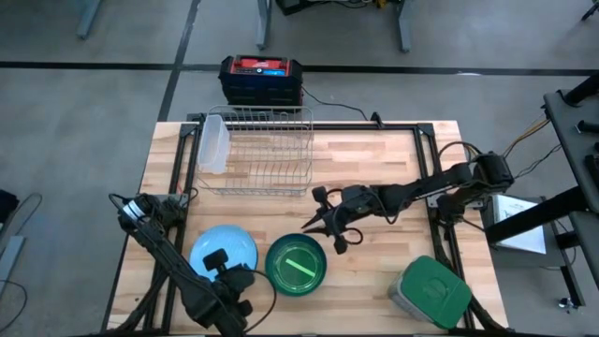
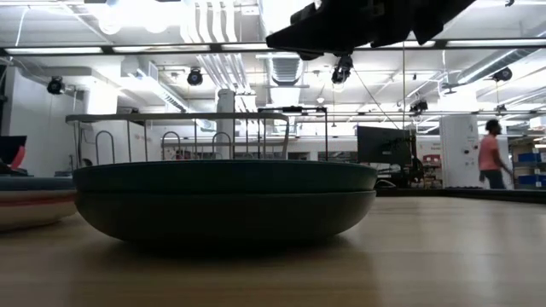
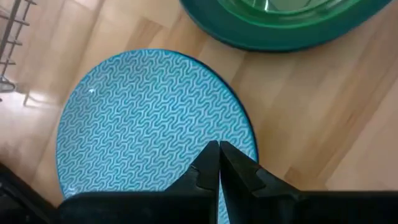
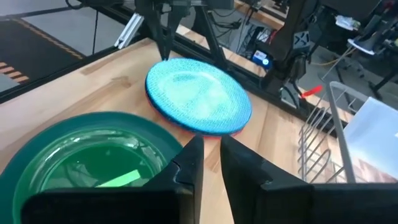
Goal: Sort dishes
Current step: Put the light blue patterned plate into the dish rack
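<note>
below the wire rack (image 1: 255, 150) on our plank table (image 1: 374, 168) sit a glossy round dark green bowl (image 1: 296, 265) and, left of it, a wave-patterned light blue plate (image 1: 224, 251). our left gripper (image 3: 218, 163), clenched, hovers over the plate; our right gripper (image 4: 210, 160), slightly parted, hangs empty beside the bowl.

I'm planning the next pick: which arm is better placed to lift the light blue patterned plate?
Probably the left. The left hand, fingers shut, sits right at the edge of the light blue patterned plate. The right hand is by the dark green bowl, which lies between it and the plate.
</note>
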Robot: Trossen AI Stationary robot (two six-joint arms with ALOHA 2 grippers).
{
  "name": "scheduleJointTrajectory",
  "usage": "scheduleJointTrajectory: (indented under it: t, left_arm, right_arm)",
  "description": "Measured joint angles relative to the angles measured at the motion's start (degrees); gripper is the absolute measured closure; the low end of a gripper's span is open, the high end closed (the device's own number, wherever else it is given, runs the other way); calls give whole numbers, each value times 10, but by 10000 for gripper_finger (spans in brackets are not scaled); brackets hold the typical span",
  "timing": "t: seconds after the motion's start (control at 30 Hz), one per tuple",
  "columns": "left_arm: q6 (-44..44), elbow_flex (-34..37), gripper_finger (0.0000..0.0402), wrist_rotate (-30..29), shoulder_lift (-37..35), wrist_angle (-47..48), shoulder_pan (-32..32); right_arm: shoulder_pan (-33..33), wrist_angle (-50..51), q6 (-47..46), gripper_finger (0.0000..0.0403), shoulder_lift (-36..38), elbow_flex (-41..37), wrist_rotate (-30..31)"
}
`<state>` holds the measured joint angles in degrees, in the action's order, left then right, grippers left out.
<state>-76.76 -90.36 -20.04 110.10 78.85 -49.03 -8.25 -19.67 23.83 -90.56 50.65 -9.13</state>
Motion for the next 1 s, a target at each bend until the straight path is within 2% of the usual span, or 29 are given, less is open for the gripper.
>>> scheduleJointTrajectory:
  t: [0.13,0.27,0.53,0.67,1.0]
  left_arm:
    - [-29,20,401,1,0,-4,-9]
    - [-33,47,389,21,2,-58,-14]
    - [-44,89,302,69,4,-115,-18]
    - [-57,100,273,87,4,-138,-20]
    - [-73,147,264,90,4,-169,-22]
  right_arm:
    - [0,1,-11,337,5,-6,1]
    - [0,2,-14,323,5,-9,1]
    - [0,12,-14,300,5,-9,2]
    - [0,15,-20,288,5,-9,2]
    - [0,19,-24,268,5,-9,2]
